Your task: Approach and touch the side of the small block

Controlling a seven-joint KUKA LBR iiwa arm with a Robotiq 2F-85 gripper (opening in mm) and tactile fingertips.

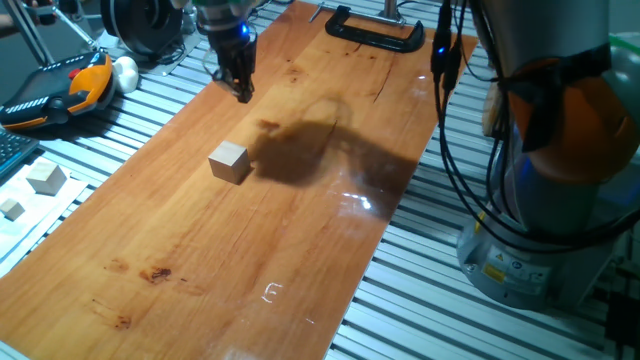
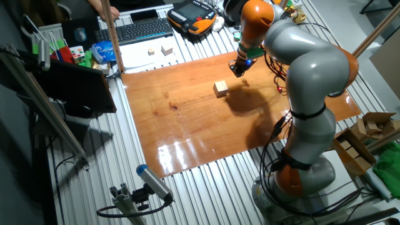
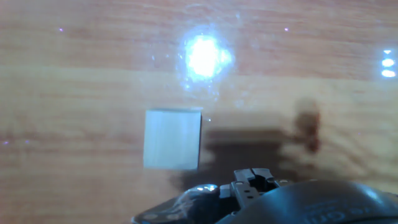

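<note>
One small light-tan wooden cube [image 1: 229, 161] sits alone on the glossy wooden bench [image 1: 200, 270]: light, rigid, likely to slide, so touch a flat side gently. The hand [image 1: 241, 92] hovers apart, fingers seemingly pressed together.

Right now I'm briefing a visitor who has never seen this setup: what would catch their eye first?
The big grey and orange arm bends over the glossy wooden board, its dark hand hanging above the board's far end. A single small block sits alone on the board, apart from the hand, beside the arm's dark shadow. A black clamp grips the board's far edge.
</note>
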